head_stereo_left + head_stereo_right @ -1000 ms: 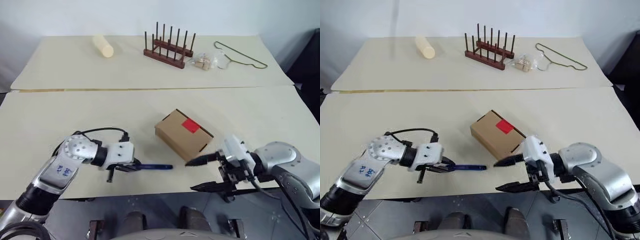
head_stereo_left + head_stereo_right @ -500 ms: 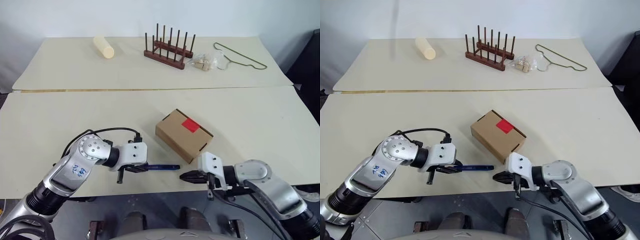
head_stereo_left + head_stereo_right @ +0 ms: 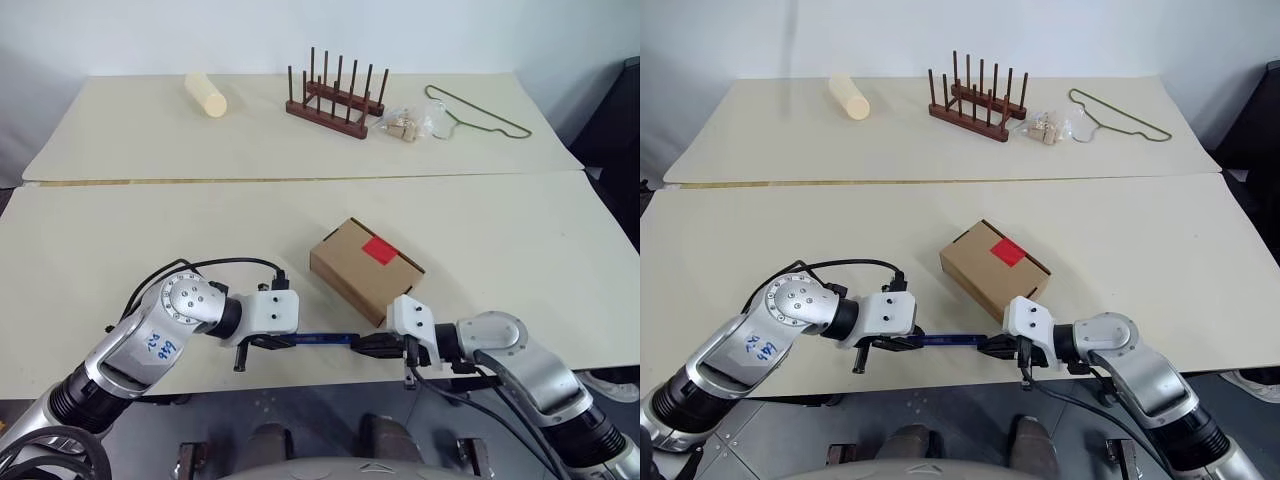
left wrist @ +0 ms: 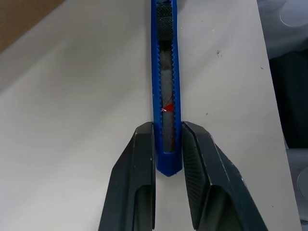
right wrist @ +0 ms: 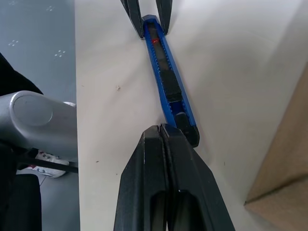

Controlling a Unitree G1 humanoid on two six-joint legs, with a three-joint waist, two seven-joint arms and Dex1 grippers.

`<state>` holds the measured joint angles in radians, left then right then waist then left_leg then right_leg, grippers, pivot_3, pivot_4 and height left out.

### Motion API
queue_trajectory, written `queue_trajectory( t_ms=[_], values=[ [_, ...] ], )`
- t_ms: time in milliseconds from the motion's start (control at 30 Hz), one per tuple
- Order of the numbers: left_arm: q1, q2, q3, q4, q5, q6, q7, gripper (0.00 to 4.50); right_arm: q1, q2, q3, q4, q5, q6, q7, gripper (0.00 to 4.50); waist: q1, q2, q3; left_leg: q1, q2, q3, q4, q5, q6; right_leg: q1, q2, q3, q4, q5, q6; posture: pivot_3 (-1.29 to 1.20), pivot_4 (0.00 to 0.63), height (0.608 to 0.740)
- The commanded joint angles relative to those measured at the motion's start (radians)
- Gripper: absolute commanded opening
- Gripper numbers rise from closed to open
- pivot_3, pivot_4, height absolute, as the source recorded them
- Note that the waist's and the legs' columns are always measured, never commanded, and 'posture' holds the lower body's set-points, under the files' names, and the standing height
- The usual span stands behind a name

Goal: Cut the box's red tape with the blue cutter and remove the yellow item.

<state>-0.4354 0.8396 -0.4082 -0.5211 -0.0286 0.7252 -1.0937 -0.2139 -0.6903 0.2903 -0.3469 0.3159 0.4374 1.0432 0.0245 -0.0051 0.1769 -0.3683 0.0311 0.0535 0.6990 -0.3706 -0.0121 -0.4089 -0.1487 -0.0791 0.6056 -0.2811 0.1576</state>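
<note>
The right gripper has dropped to the cutter's butt, its fingers now pressed together. From the head: the blue cutter lies at seven o'clock of the box, red tape uncut. Left wrist: the left gripper clamps the cutter's tip. Right wrist: closed fingertips touch its butt. No cutting begun.

The blue cutter lay along the near edge of the table, with the left gripper closed on one end and the right gripper meeting the other, its jaws shut. Just behind stood the box, lid down, the red tape on top. A wooden rack, a cream cylinder, a wire hanger and a small bag sat far back.
</note>
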Motion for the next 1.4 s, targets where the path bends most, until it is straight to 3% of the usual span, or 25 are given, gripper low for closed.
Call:
queue_trajectory(
  t_ms=[33,367,800,1400],
  values=[
    [0.034,0.016,-0.050,-0.012,0.000,0.016,-0.014,0.44,-0.026,0.019,-0.054,-0.062,0.086,0.081,-0.014,0.05,-0.001,0.000,0.000,0.000,0.000,0.000,0.000,0.000,0.000,0.000,0.000,0.000,0.000,0.000,0.000,0.00,0.150,0.740],
    [0.017,0.004,-0.058,-0.002,0.007,0.022,0.005,0.44,-0.081,0.011,-0.067,-0.072,0.121,0.161,-0.018,0.05,0.000,0.000,0.000,0.000,0.000,0.000,0.000,0.000,0.000,0.000,0.000,0.000,0.001,0.000,0.000,0.00,0.150,0.740],
    [0.010,0.010,-0.045,-0.018,-0.007,0.060,0.016,0.44,-0.159,0.068,0.073,-0.012,0.014,0.141,-0.025,0.05,0.001,0.000,0.000,0.000,0.000,0.000,0.001,0.000,0.000,0.000,0.000,0.000,0.001,0.000,0.000,0.00,0.150,0.740],
    [0.009,0.015,-0.043,-0.019,-0.007,0.064,0.021,0.44,-0.123,-0.016,0.009,0.033,0.009,0.096,0.029,0.05,0.000,0.000,0.000,0.000,0.000,0.000,0.001,0.000,0.000,0.000,0.000,0.000,0.001,0.000,0.000,0.00,0.150,0.740]
  ],
)
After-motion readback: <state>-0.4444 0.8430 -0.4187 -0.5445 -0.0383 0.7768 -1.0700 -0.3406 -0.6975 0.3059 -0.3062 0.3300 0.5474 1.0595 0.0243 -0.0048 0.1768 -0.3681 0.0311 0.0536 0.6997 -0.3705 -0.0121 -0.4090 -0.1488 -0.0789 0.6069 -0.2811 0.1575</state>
